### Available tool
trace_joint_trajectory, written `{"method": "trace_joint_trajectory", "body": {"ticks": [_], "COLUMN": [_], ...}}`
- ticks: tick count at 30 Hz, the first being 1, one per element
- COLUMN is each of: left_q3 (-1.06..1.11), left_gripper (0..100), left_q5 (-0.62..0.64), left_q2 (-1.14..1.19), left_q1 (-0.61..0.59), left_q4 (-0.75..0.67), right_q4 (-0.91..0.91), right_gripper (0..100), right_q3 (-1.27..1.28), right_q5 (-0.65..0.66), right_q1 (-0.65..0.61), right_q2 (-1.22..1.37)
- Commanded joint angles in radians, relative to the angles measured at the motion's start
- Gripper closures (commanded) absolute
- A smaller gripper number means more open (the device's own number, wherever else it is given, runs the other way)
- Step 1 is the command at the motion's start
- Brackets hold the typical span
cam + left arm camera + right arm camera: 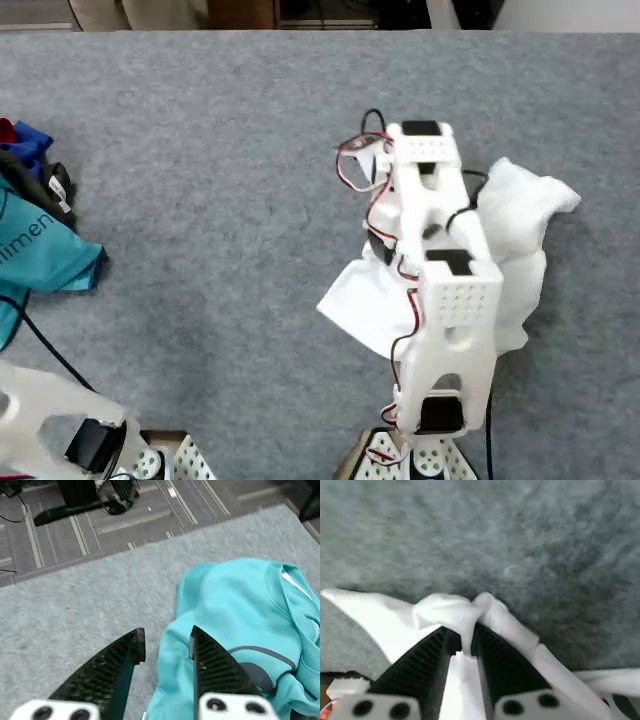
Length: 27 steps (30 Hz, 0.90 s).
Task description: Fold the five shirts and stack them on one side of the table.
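Right gripper (464,632) pinches a bunched fold of the white shirt (375,615), jaws pressed onto the cloth. In the high view the right arm (440,270) sits over that shirt, which lies crumpled right of centre on the grey felt table (200,150), with one flat corner poking toward the middle. Left gripper (167,635) hangs with jaws spread and nothing between them, well above the edge of the teal shirt (235,605). That shirt lies rumpled at the table's left edge, beside a small heap of other garments (25,150). Left arm (60,420) is near the front left corner.

Step in hand, likely: spreading the white shirt flat before folding. Nothing looks folded or stacked yet. To do it well, pull low along the felt and away from the bulk, so the cloth drags out rather than lifting as a lump. The grip is on a wad, not a clean hem, so layers may come along together. Regrip at a corner or shoulder if it bunches. The felt looks grippy, so a slow drag should help.
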Motion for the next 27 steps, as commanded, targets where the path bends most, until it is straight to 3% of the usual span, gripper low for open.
{"method": "trace_joint_trajectory", "body": {"ticks": [1,10,14,19,27], "left_q3": [-0.032,-0.032,-0.032,-0.041,-0.032], "left_gripper": [86,86,86,86,86], "left_q5": [-0.003,-0.002,-0.003,-0.003,-0.003], "left_q2": [-0.061,-0.061,-0.061,-0.062,-0.101], "left_q1": [-0.028,-0.118,-0.161,-0.226,-0.279], "left_q4": [0.011,0.011,0.011,0.011,0.011], "right_q4": [0.078,0.077,0.072,0.072,-0.003], "right_gripper": [99.5,99.5,99.5,99.5,99.5], "right_q3": [-0.165,-0.302,-0.440,-0.661,-1.007], "right_q5": [0.034,0.023,-0.040,-0.107,-0.112], "right_q1": [-0.071,-0.306,-0.418,-0.550,-0.799], "right_q2": [-0.012,-0.308,-0.412,-0.435,-0.435]}}
